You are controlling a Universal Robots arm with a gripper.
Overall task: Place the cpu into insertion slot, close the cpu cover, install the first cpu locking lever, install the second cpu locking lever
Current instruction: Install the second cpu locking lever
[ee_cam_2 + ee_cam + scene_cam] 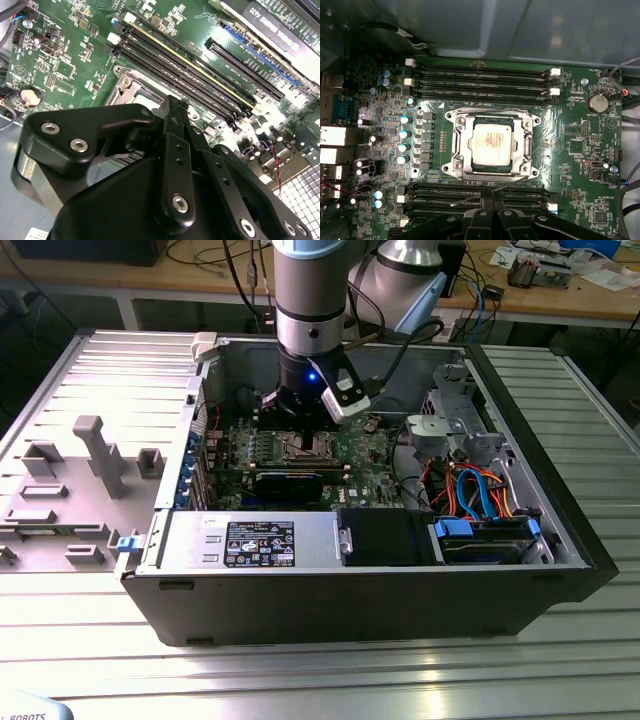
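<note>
- The cpu [491, 146] lies flat in the insertion slot [303, 448], silver-grey top facing up and square to the socket rim.
- The cpu cover [461, 145] is down over the insertion slot. Its frame surrounds the cpu on all four sides and the chip shows through its window.
- Judgement: placing the chip and closing the cover look complete, and the step in hand is the first locking lever.
- A thin silver lever rod [485, 194] runs slantwise just beside the insertion slot, across the nearest memory slots [480, 200]. It appears unlatched.
- A second rod lies along the opposite side of the insertion slot. Whether it is hooked cannot be told.
- In the first wrist view, the gripper [491, 201] stands just beside the insertion slot on the side of the loose rod. Its fingers are drawn together and nothing is visible between them.
- In the second wrist view, the fingertips [172, 106] sit close over the edge of the insertion slot. Contact with the rod cannot be confirmed.
- In the exterior view, the arm stands upright over the insertion slot, inside the open computer case [400, 590].
- Judgement: the lever step calls for pressing the rod down toward the motherboard [580, 150] and steering its end sideways under its retaining hook beside the insertion slot. The cover must not be disturbed.
</note>
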